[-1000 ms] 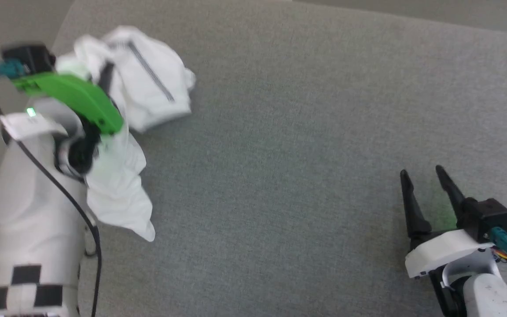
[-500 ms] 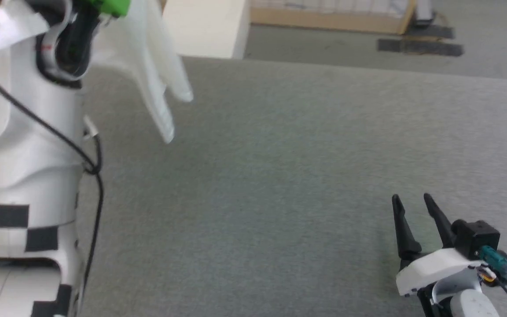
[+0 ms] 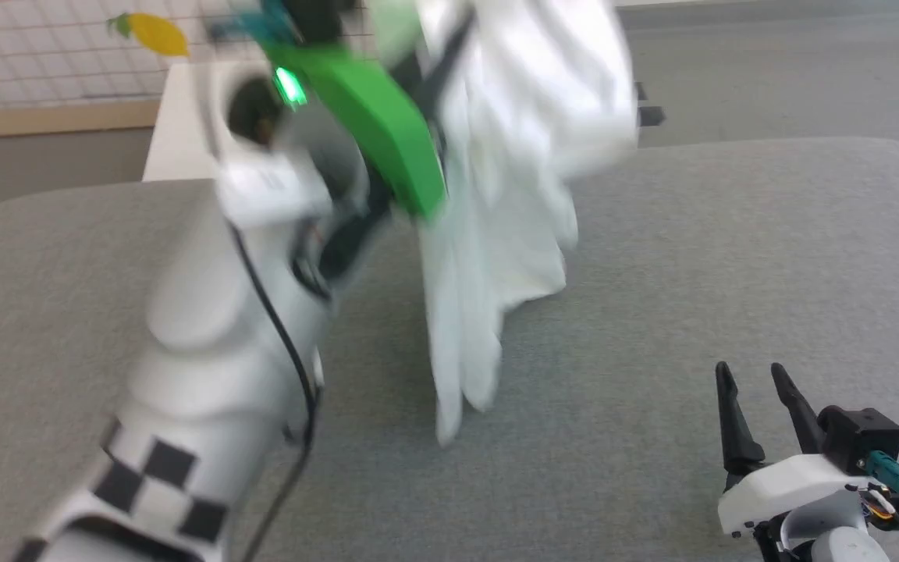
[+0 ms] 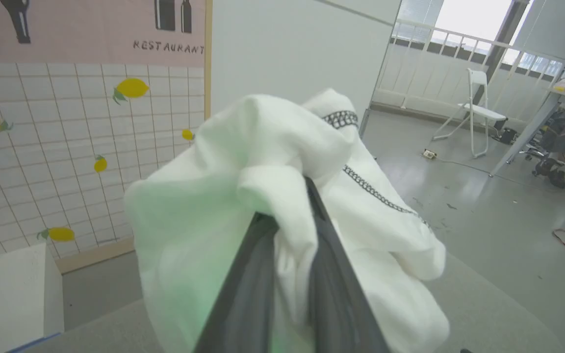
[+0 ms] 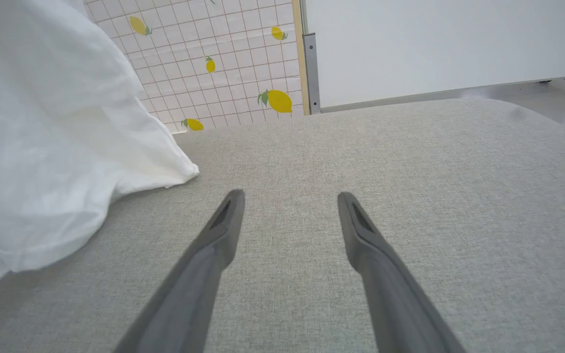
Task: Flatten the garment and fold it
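head view: left gripper (image 3: 449,55) is holding the garment (image 3: 512,195) up in the air, bunched, over the middle of the grey padded surface (image 3: 730,250). the frame is motion-blurred. a second ago the shirt was lying crumpled on the surface at the far left with this gripper down in it; now it is hanging as a long drape, its lowest tip reaching down to about the surface, contact not clear. the camera has tilted up meanwhile, so part of the shift is the view's, not the cloth's. the white box (image 3: 176,133) is standing beyond the surface's far edge. right gripper (image 3: 750,375) is resting at lower right, fingers spread wide, carrying nothing, well apart from the cloth.

left wrist view: the fingers are pinching a thick fold of the garment (image 4: 243,162) between them, jaws narrow. the dark zigzag seam (image 4: 375,193) is running down the right side of the bundle.

right wrist view: the right gripper's fingers are gaping over bare surface; the garment (image 5: 42,147) is hanging at the left.

judgement: the lift is bringing the shirt to the centre, but it is not yet flattened; laying it out probably calls for the free right gripper taking a second corner.
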Robot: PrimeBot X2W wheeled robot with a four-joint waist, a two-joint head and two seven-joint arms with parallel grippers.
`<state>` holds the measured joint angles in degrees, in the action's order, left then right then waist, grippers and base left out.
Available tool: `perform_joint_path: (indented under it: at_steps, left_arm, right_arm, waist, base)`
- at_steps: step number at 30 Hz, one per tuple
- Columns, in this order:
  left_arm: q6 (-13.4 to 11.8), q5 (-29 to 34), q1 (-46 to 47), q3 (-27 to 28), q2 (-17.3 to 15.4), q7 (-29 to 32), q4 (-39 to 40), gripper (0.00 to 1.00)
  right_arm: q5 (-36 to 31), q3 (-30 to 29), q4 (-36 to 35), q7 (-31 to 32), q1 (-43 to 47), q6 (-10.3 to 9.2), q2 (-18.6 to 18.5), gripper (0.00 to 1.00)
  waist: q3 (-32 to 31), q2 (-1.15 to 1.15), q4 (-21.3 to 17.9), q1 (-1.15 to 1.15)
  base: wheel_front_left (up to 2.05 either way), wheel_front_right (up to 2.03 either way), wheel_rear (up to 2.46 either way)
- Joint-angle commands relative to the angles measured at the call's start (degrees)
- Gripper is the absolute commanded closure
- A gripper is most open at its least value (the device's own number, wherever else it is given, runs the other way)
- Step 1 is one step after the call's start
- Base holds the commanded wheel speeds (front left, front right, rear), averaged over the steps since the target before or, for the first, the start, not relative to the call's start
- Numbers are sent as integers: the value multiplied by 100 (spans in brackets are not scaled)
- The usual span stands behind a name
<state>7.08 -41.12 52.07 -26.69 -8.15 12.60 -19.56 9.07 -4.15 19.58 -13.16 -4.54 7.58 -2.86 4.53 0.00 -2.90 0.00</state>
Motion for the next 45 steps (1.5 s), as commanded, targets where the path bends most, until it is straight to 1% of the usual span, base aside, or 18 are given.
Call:
perform_joint_path:
  at_steps: [1, 3, 7, 10, 13, 15, 16, 17, 18, 22, 26, 31, 34, 37, 39, 40, 42, 45]
  left_arm:
    - [40, -71, -318, -187, -33, 44, -93, 100]
    - [40, -59, -653, -555, -110, 210, -290, 100]
    - [40, -234, -1297, -1102, -113, 593, -719, 100]
    - [40, -305, -1703, -1596, -179, 1062, -976, 100]
    - [40, -308, -1969, -1914, -279, 1427, -1202, 100]
    - [39, -380, -2096, -1962, -293, 1556, -1298, 100]
    - [22, -415, -2132, -1948, -302, 1572, -1319, 94]
    - [1, -479, -2157, -1898, -299, 1571, -1316, 30]
    - [-26, -576, -2176, -1807, -289, 1544, -1284, 0]
    - [-143, -1056, -2209, -1304, -294, 1407, -951, 0]
    - [-297, -1462, -2239, -689, -463, 1113, -405, 0]
    - [-586, -1747, -2447, 204, -759, 341, 297, 0]
    - [-741, -1556, -2665, 645, -938, -477, 581, 0]
    - [-897, -1138, -3030, 944, -1097, -1446, 776, 0]
    - [-1082, -693, -3322, 1022, -1220, -2095, 838, 0]
    - [-1147, -593, -3461, 1088, -1205, -2358, 871, 0]
    - [-1327, -202, -3775, 1134, -1237, -2634, 923, 0]
    - [-1502, 259, -4274, 1253, -1107, -2746, 1041, 0]
  right_arm:
    - [-15, -31, 22, -42, 66, -9, -1, 0]
    - [17, -69, 45, -44, 87, -9, -1, 0]
    - [61, -170, 75, -55, 125, -9, -1, 0]
    - [54, -240, 86, -70, 149, -9, -1, 0]
    - [42, -252, 101, -81, 166, -9, -1, 0]
    - [45, -251, 117, -87, 169, -9, -1, 0]
    - [51, -248, 126, -91, 175, -9, -1, 0]
    - [57, -245, 133, -94, 181, -9, -1, 0]
    - [62, -249, 143, -97, 192, -9, -1, 0]
    - [74, -227, 180, -108, 230, -9, -1, 0]
    - [84, -199, 195, -115, 255, -9, -1, 0]
    - [63, -179, 185, -117, 252, -9, -1, 0]
    - [80, -181, 177, -114, 239, -9, -1, 0]
    - [65, -180, 152, -109, 243, -9, -1, 0]
    - [56, -183, 136, -107, 249, -9, -1, 0]
    - [57, -187, 129, -104, 251, -9, -1, 0]
    - [61, -198, 117, -96, 252, -9, -1, 0]
    - [80, -163, 118, -8, 256, -9, -1, 0]
  waist:
    - [-83, 0, -184, 0]
    - [-71, 0, -191, 0]
    - [-38, 0, -168, 0]
    - [-13, 0, -115, 0]
    - [-11, 0, -45, 0]
    - [-20, 0, 21, 0]
    - [-33, 0, 58, 0]
    - [-46, 0, 87, 0]
    - [-73, 0, 130, 0]
    - [-164, 0, 262, 0]
    - [-256, 0, 367, 0]
    - [-350, 0, 448, 0]
    - [-384, 0, 476, 0]
    - [-420, 0, 498, 0]
    - [-439, 0, 499, 0]
    - [-441, 0, 500, 0]
    - [-451, 0, 501, 0]
    - [-444, 0, 511, 0]
  base:
    - [0, 0, 0]
    - [0, 0, 0]
    - [0, 0, 0]
    - [0, 0, 0]
    - [0, 0, 0]
    - [0, 0, 0]
    - [0, 0, 0]
    - [0, 0, 0]
    - [0, 0, 0]
    - [0, 0, 0]
    - [0, 0, 0]
    - [0, 0, 0]
    - [0, 0, 0]
    - [0, 0, 0]
    - [0, 0, 0]
    - [0, 0, 0]
    - [0, 0, 0]
    - [0, 0, 0]
